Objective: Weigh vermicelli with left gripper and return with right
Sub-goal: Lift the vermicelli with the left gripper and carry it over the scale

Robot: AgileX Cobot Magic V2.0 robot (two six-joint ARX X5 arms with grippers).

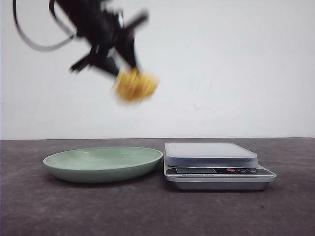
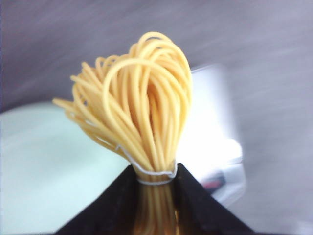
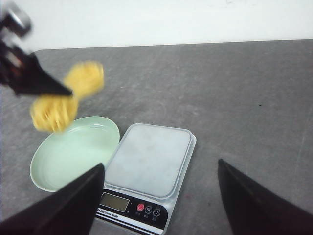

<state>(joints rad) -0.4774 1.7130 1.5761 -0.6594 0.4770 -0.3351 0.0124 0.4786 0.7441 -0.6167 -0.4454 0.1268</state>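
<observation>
Underneath everything lies a dark grey, faintly speckled table, backed by a plain white wall. On it a pale green plate sits just beside a silver kitchen scale with a pale flat platform; the two look close enough to touch at their rims, though I cannot tell for certain. Along the scale's front strip are a small grey display, a red button and two dark ones; a line of lettering under the display is too small to read.

High above the plate, the left gripper is blurred, its black fingers pinched on the vermicelli, a yellow-orange bundle tied with a thin white band right at the fingertips. A black cable loops beside the arm. The right gripper is held back from the scale, its two fingers spread wide with nothing between them.
</observation>
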